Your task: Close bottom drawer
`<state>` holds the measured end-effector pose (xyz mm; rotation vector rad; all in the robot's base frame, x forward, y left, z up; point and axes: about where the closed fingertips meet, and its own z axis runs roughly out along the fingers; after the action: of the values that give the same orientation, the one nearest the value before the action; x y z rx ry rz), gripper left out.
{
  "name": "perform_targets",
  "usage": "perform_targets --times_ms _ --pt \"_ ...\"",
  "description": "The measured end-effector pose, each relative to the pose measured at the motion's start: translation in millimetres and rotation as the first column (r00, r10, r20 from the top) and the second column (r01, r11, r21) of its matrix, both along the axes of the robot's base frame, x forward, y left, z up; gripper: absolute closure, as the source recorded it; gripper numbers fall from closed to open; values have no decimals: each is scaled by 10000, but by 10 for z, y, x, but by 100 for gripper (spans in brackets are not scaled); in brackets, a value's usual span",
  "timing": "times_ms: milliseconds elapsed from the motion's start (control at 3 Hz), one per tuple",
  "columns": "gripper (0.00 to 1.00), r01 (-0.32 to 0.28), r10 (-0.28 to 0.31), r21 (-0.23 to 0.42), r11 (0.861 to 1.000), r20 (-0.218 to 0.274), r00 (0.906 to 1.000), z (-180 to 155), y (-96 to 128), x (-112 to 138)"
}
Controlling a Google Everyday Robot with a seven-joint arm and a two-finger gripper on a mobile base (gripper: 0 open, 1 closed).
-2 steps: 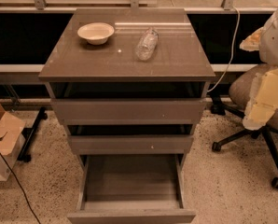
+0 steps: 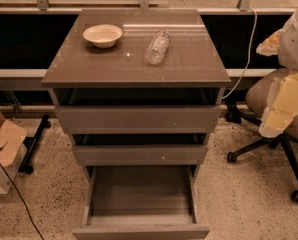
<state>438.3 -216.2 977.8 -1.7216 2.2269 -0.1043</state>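
The bottom drawer [image 2: 141, 191] of the grey-brown cabinet [image 2: 134, 64] stands pulled far out, its smooth grey floor bare and its flat front [image 2: 139, 231] at the lower edge of the view. The middle drawer [image 2: 139, 154] and the top drawer [image 2: 138, 118] each stick out a little. My gripper [image 2: 276, 121] hangs at the right edge on the white arm [image 2: 295, 36]. It is well to the right of the cabinet, higher than the cabinet top, and touches nothing.
A white bowl [image 2: 103, 35] and a clear plastic bottle [image 2: 157, 47] lying on its side rest on the cabinet top. An office chair [image 2: 269, 134] stands right of the cabinet behind my arm. A cardboard box [image 2: 4, 144] and a cable lie at the left on the speckled floor.
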Motion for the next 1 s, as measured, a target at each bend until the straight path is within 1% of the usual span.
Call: perform_targets --times_ms 333,667,1000 --pt "32 -204 204 -75 9998 85 9998 -64 17 7" --pt "63 -1131 1127 124 9935 295 9932 -341 90 13" --pt "86 -2253 2242 326 9737 330 9740 -626 144 41"
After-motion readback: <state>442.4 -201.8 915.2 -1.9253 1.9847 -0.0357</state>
